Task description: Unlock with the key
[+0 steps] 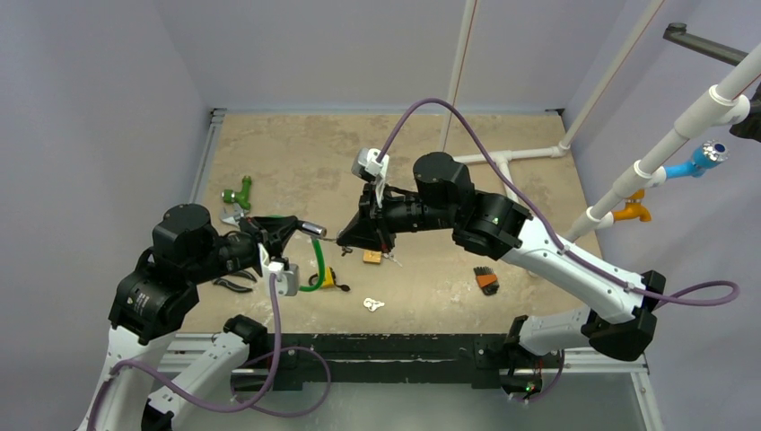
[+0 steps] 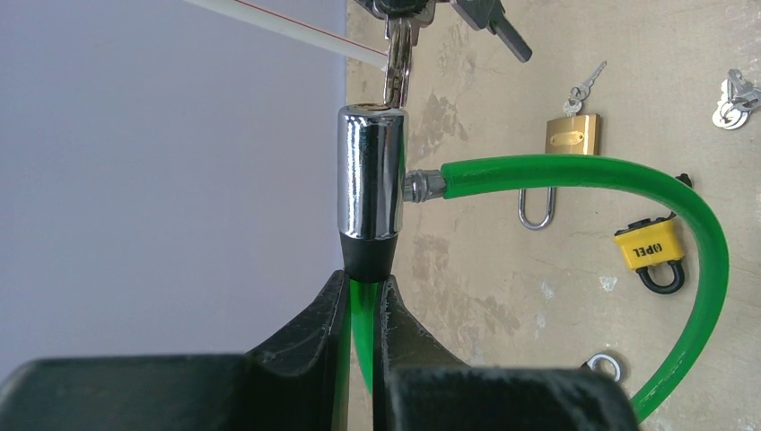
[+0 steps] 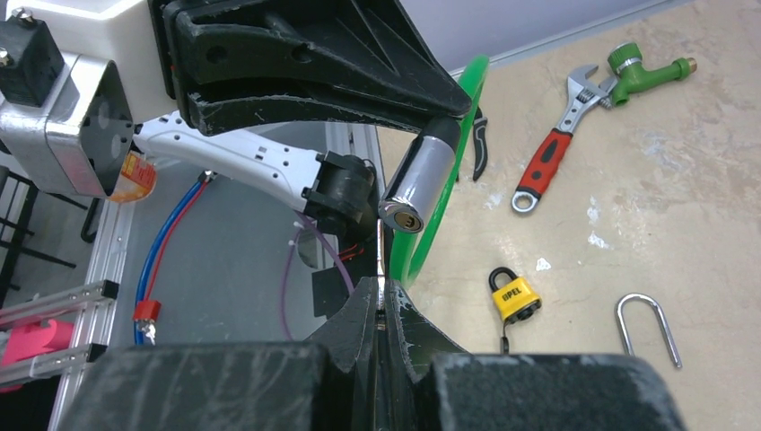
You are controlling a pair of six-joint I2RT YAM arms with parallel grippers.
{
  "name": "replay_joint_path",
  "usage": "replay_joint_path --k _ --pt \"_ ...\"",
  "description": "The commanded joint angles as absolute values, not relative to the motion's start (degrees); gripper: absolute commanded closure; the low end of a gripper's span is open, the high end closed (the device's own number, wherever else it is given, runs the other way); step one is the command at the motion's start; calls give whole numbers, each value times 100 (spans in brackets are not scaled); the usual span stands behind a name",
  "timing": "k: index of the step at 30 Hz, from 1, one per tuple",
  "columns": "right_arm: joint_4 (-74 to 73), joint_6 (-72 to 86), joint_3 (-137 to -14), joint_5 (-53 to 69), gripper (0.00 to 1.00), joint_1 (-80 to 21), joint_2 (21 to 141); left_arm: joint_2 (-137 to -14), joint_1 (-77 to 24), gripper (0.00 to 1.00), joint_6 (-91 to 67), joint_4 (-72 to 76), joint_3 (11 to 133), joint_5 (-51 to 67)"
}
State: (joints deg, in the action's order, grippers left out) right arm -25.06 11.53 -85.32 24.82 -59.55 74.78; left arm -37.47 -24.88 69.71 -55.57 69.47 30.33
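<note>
Chrome cylinder [image 2: 371, 175] of the green cable [image 2: 574, 171] lock is held in the air above the table [image 1: 296, 153], over its left front part. The left gripper [image 2: 363, 285] is clamped on the cable just behind the cylinder's black collar, with its jaws nearly together. The keyhole [image 3: 401, 216] faces the right gripper [image 3: 381, 292], whose jaws are pressed together on the key [image 2: 396, 63]. The key tip sits at the rim of the cylinder's end face, and the right wrist view shows the blade not inside the keyhole. On the table below lie a brass padlock [image 2: 572, 135], a yellow padlock [image 2: 650, 244], a wrench [image 3: 549, 153] and a green tap [image 3: 639, 65].
</note>
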Motion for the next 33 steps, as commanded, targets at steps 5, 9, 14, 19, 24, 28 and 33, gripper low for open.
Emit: replay_joint_path --k 5,9,14,19,24,28,33 --pt "-2338 1068 -8615 2320 100 -5917 7401 -3656 -2507 100 7102 -5359 7097 3233" --pt "-2330 1049 -8583 2250 100 -5891 7375 -3639 -2517 100 7146 -5387 7088 3230" --pt "-2323 1029 -8555 2221 100 -5871 7370 -3630 -2522 100 7154 -5394 7105 3258" --pt "-2294 1033 -8537 2166 100 -5853 7383 -3621 -2522 100 7166 -5419 7102 3288" --pt "-2289 1055 -8541 2179 100 -5846 7432 -3622 -2521 100 7146 -5400 7113 3304" --pt "-2342 1076 -8539 2167 100 -5845 7503 -3622 -2531 100 7121 -5382 7120 3315" --pt "-2342 1160 -8551 2218 100 -5845 7618 -3621 -2525 100 7110 -5375 7153 3318"
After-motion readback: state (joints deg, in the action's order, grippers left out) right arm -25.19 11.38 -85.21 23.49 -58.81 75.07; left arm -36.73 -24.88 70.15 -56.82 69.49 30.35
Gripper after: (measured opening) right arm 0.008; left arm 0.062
